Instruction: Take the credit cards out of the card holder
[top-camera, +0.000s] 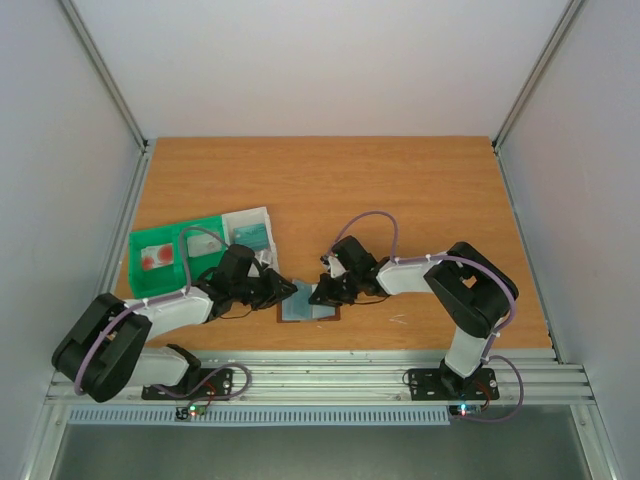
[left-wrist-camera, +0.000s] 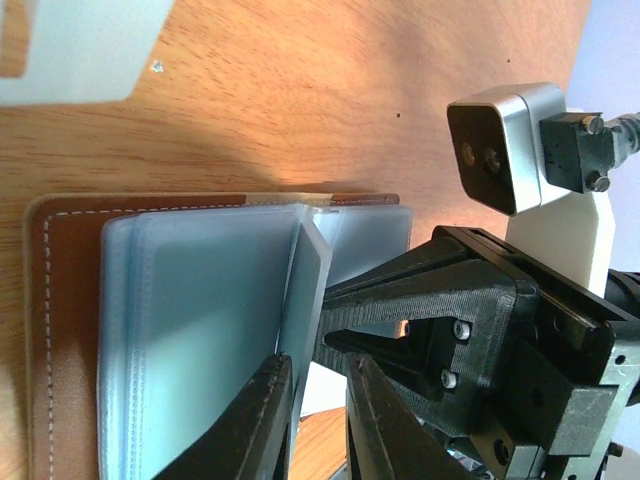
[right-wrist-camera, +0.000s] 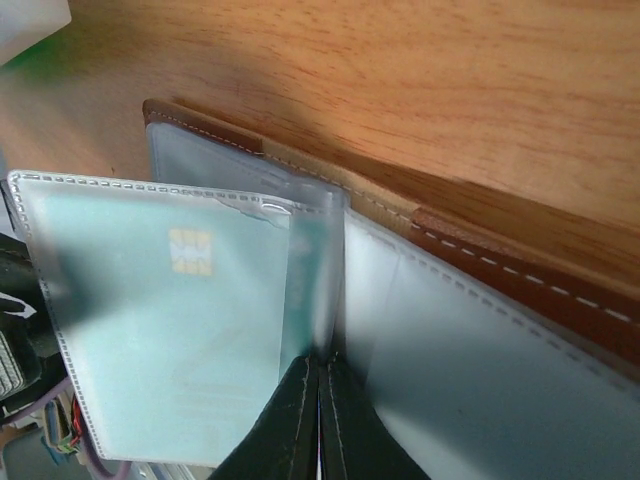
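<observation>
No readable text, brand or number is showing anywhere. The teal card (right-wrist-camera: 170, 330), sitting in a clear sleeve of the wallet (right-wrist-camera: 560, 290), is showing only a gold chip (right-wrist-camera: 190, 252), no print. The green tray (top-camera: 145, 240) left of the wallet is showing red blobs, too small to read.

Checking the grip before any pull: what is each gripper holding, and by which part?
Right gripper: shut on the upright sleeve, at its edge, as far as shows. Left gripper: jaws either side of that sleeve with a gap; nothing held.
</observation>
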